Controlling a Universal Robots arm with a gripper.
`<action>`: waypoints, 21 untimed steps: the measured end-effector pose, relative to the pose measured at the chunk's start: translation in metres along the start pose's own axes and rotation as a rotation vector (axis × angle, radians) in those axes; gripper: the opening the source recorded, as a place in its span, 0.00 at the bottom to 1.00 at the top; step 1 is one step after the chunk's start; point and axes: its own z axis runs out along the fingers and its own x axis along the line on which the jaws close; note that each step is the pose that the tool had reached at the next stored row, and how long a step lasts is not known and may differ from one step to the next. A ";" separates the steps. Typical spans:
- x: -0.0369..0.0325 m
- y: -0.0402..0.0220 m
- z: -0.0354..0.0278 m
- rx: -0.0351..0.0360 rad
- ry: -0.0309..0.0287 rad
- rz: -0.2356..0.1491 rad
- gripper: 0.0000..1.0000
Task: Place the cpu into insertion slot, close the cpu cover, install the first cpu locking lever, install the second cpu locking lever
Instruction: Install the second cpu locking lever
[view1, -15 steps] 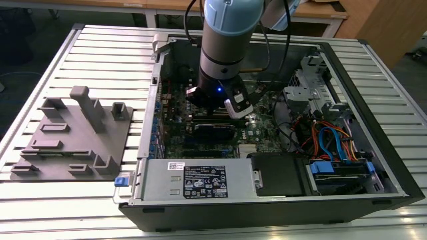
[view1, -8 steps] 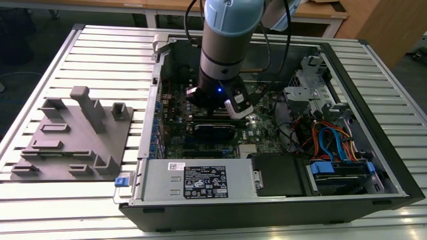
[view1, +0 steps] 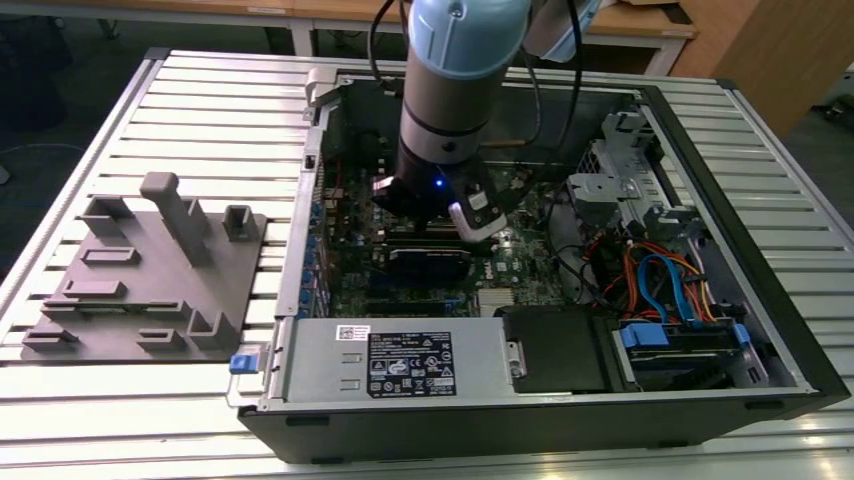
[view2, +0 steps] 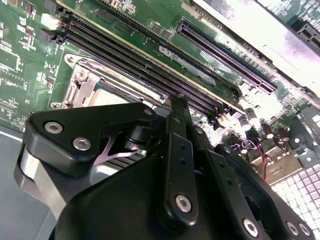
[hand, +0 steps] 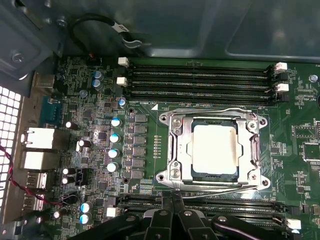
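Directly ahead of the pincer (hand: 172, 200), as the first wrist view shows it, sits the insertion slot (hand: 176, 131) on the green motherboard (hand: 295, 150). The cpu (hand: 214, 149) lies seated inside the slot, its pale metal top facing up. The cpu cover (hand: 251, 149) is folded down flat around the chip, framing it through the square cut-out. Thin wire locking levers (hand: 215, 111) run along the far edge and the near edge of the frame, both lying low against the socket.

The pincer's two black fingers (hand: 176, 202) stand pressed together at their tips, closed to a narrow point with nothing between them. The tip hovers just short of the near edge of the socket, above the black memory slots (hand: 200, 205) on that side. A second bank of memory slots (hand: 200, 80) lies beyond the socket, with white latches at its ends.

In the second wrist view the fingertips (view2: 178, 102) again meet at a single point above the long memory slots (view2: 135, 60), with the socket frame (view2: 87, 80) just beside the tip and the chip (view2: 107, 92) partly hidden by the gripper body.

In the exterior view the arm (view1: 447, 90) reaches straight down into the open computer case (view1: 747, 300), and the pincer (view1: 441, 215) is low over the board. A grey fixture plate (view1: 147, 270) lies well apart on the slatted table (view1: 200, 90).
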 end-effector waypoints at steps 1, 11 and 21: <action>0.0000 -0.0005 0.0002 -0.0043 -0.0001 0.000 0.10; 0.0022 -0.0052 0.0030 -0.0174 -0.0004 0.000 0.10; 0.0042 -0.0066 0.0097 -0.0449 -0.0011 -0.002 0.10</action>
